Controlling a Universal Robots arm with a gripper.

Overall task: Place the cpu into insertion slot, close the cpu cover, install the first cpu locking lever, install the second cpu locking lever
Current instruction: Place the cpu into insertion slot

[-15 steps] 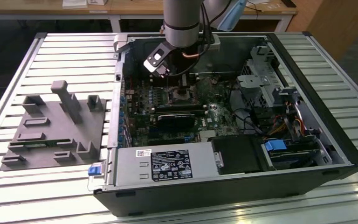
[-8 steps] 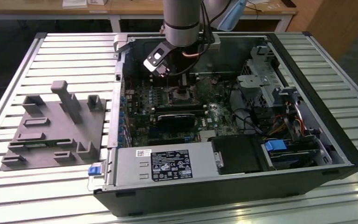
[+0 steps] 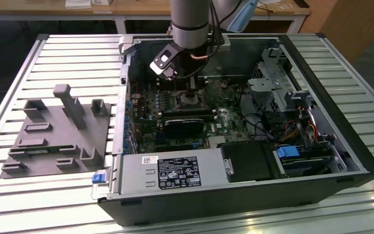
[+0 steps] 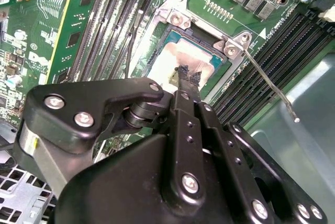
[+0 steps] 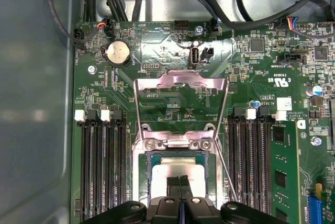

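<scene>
The arm (image 3: 190,22) hangs straight down into the case (image 3: 239,204), at about ten o'clock from its middle in the exterior view. In both wrist views the gripper (image 5: 180,183) has its jaws pressed together (no gap), with the tips on the cpu (image 5: 159,174), which lies in the slot (image 5: 155,157). The first wrist view shows the cover (image 5: 180,80) open, and the second shows a lever (image 4: 269,80) unlatched.

**Light and picture quality**

Exterior view: even overhead room light. The slatted metal surface (image 3: 57,53) throws white glare, strongest toward the lower edge of the picture. The computer case (image 3: 362,165) is dim inside, and the circuit board (image 3: 174,112) lies in shade under the arm. The whole picture is slightly soft.

Second wrist view: the black claw (image 4: 187,77) is close to the lens and soft-edged. The cpu (image 4: 167,59) top is washed out by a bright reflection.

First wrist view: the circuit board is evenly lit and crisp. The grey case wall (image 5: 31,103) is blurred, with faint pale smears.
</scene>
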